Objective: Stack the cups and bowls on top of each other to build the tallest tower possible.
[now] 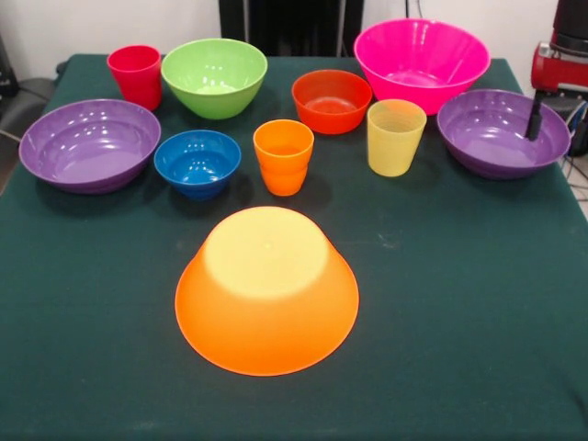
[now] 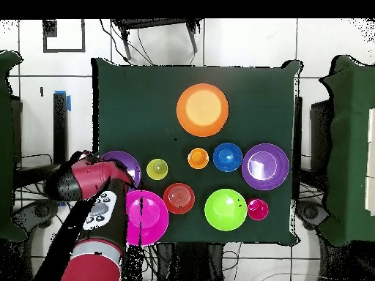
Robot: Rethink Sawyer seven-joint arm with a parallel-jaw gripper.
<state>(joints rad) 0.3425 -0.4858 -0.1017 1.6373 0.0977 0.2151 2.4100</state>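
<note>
The big yellow-orange bowl (image 1: pixel 266 289) (image 2: pixel 202 110) lies upside down, alone near the table's front. Behind it stand the blue bowl (image 1: pixel 197 163), orange cup (image 1: pixel 283 156) and yellow cup (image 1: pixel 396 137). A purple bowl (image 1: pixel 90 144) sits at the left and another purple bowl (image 1: pixel 503 131) at the right. The back row holds the red cup (image 1: pixel 135 75), green bowl (image 1: pixel 214 76), orange-red bowl (image 1: pixel 332 99) and pink bowl (image 1: pixel 422 62). Every piece stands apart; no tower shows. My gripper (image 1: pixel 534 118) hangs over the right purple bowl's right rim, with only a dark tip showing.
The dark green cloth (image 1: pixel 478 303) covers the table. The red arm (image 2: pixel 91 186) reaches in from the table's corner and hides part of one purple bowl (image 2: pixel 126 162) in the overhead view. Cables and stands lie around the table edges.
</note>
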